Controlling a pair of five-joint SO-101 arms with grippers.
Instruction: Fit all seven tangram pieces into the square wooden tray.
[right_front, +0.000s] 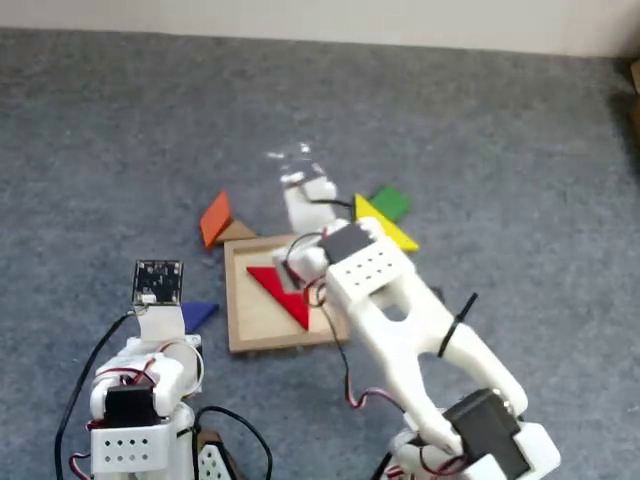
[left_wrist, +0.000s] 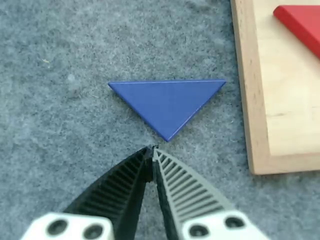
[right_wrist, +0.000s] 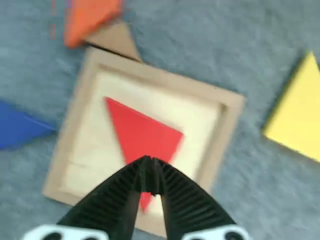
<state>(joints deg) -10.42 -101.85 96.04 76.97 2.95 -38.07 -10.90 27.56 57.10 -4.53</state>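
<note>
- On the grey carpet (right_front: 450, 120) in front of your two arms lies the square wooden tray (right_front: 234, 300), set flat, with much of its pale floor bare.
- Inside it you have one piece, the red triangle (right_front: 278, 288). It lies flat on the floor, its long edge running slantwise across the tray.
- Your right gripper (right_wrist: 148, 161) hangs over the tray, above the narrow end of the red triangle. Its fingers are pressed together with nothing between them. The tips do not touch the piece.
- Your left gripper (left_wrist: 152, 149) sits low over the carpet beside the tray, fingers pressed together and empty. Its tip stops just short of one corner of the blue triangle (left_wrist: 167, 102).
- You can see the blue triangle lying flat on the carpet just outside the tray's rim, on the left arm's side and apart from the wood.
- At the tray's far-left corner you have the tan triangle (right_front: 238, 232), touching the rim, with the orange piece (right_front: 215, 218) lying against its outer side.
- Past the far-right corner lies the yellow triangle (right_front: 385, 225) on the carpet, partly covered from above by your right arm. The green piece (right_front: 392, 200) lies just beyond it, touching it.
</note>
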